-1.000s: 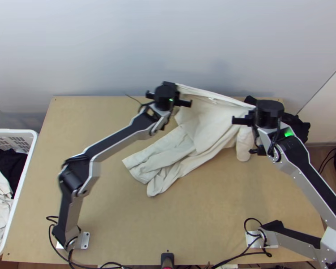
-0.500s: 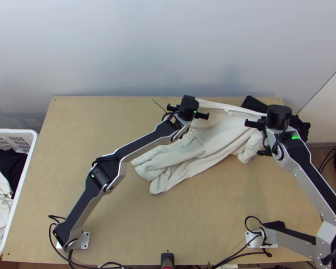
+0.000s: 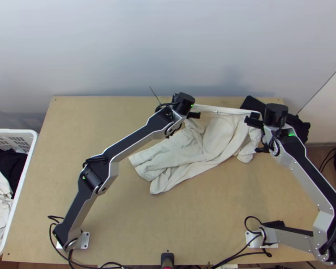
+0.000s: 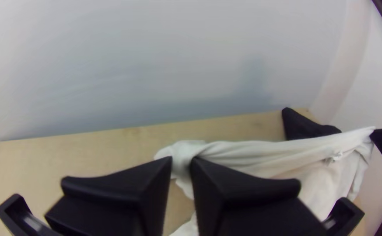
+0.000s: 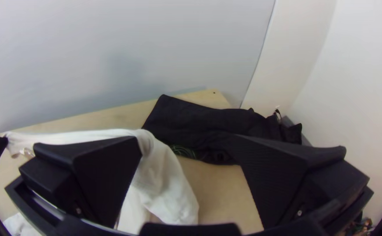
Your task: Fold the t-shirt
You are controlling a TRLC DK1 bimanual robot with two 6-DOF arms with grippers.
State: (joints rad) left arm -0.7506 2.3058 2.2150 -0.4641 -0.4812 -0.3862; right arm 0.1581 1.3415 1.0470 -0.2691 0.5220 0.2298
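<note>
The cream-white shirt (image 3: pixel 213 141) lies bunched across the table's back middle, long folds trailing toward the near left. My left gripper (image 3: pixel 183 104) is over its back left corner; in the left wrist view my left gripper (image 4: pixel 181 161) is shut on a gathered bit of the shirt's edge (image 4: pixel 261 153). From there the edge runs nearly straight to my right gripper (image 3: pixel 275 117) at the shirt's right end. In the right wrist view my right gripper (image 5: pixel 190 142) stands open, its fingers wide apart, with the white cloth (image 5: pixel 166 188) bending down beside one finger.
Black cloth (image 3: pixel 298 127) lies at the table's back right corner, close to my right gripper. A white basket (image 3: pixel 33 143) with dark and white clothes stands left of the table. Bare wood (image 3: pixel 204 224) stretches in front of the shirt.
My left gripper moved right and nearer, then slightly back left, with the shirt's edge. My right gripper shifted a little right and nearer overall. The shirt's back edge came nearer.
</note>
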